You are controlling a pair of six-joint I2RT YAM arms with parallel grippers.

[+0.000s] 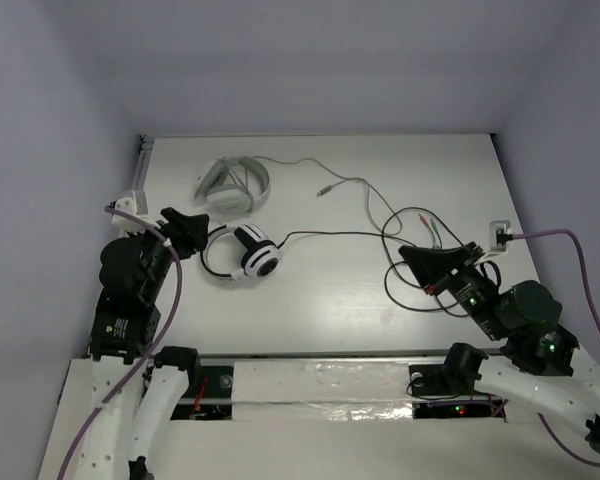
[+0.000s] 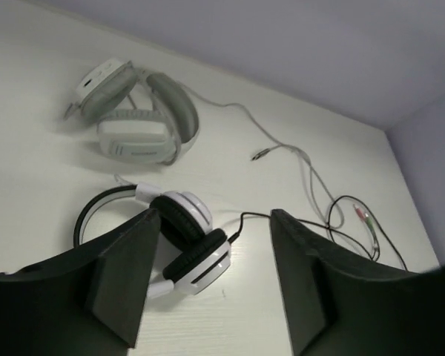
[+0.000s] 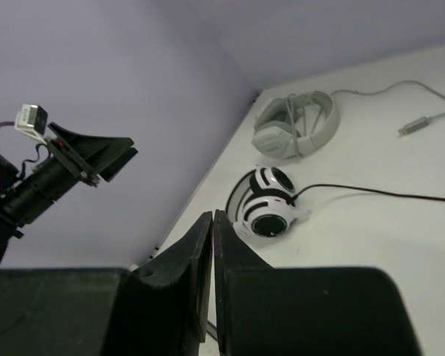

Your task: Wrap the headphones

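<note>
The headphones (image 1: 248, 255), with glossy white and black earcups, lie on the table left of centre. Their thin black cable (image 1: 330, 235) runs right and ends in loose loops by my right gripper (image 1: 418, 257). My left gripper (image 1: 185, 224) hovers just left of the headphones and is open and empty. In the left wrist view the headphones (image 2: 182, 237) lie ahead of the open gripper (image 2: 215, 278), nearer its left finger. My right gripper (image 3: 212, 219) is shut, with nothing seen between its jaws. The headphones (image 3: 271, 208) lie far ahead of it.
Pale grey-white headphones (image 1: 235, 185) with a grey cable (image 1: 355, 185) lie behind the task headphones; they also show in the left wrist view (image 2: 137, 119). Purple walls enclose the table on the left, back and right. The cable's coloured plugs (image 1: 435, 228) lie at right.
</note>
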